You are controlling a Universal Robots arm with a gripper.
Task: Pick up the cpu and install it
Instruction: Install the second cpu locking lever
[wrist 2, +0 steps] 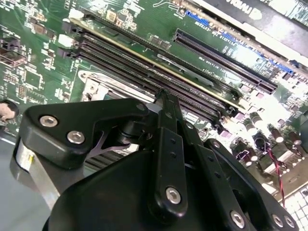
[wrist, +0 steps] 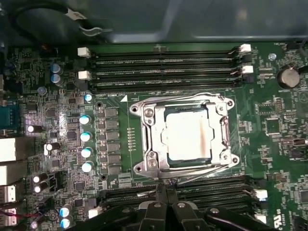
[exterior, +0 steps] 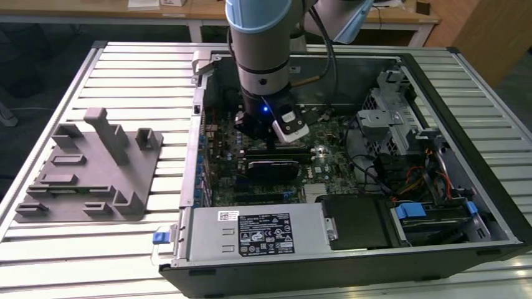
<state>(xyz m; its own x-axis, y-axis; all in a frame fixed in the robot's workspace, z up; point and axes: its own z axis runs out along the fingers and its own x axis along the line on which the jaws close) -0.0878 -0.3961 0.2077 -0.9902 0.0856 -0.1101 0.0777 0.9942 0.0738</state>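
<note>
The cpu (wrist: 186, 134) lies seated inside the metal-framed socket (wrist: 153, 139). My hand (wrist: 166, 195), clenched with nothing between its fingertips, hovers just beside that socket, over the memory slots (wrist: 192, 192).

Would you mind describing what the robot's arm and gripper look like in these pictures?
The arm is a thick grey cylinder with a pale blue joint cap near the top and a darker lower section showing a small blue light. A white camera is mounted beside the wrist. The gripper is matte black, built from linked bars fastened with silver screws.
</note>
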